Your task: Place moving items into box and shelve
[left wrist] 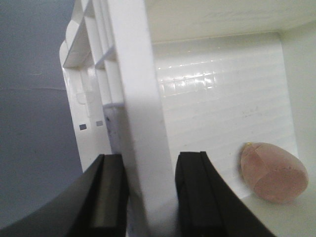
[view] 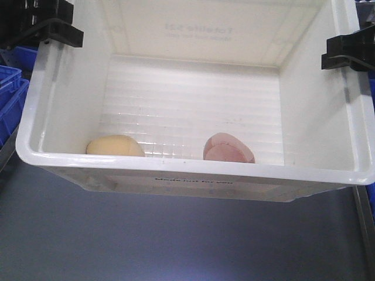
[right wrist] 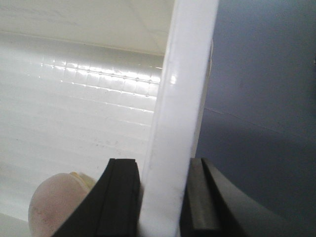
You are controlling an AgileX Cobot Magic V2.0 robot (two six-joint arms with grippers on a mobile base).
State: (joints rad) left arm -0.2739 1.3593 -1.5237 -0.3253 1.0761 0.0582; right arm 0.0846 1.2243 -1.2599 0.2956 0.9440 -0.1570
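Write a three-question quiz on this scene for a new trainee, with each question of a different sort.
1. Fill in: in the exterior front-facing view, the cream toy lies to the ___ of the pink toy.
2. True or false: both toys lie outside the white box.
3. Choose one: the left gripper and the right gripper are each
A. shut on a side wall of the box
B. shut on a toy
C. open, holding nothing

Key: 1 left; 2 false; 3 A.
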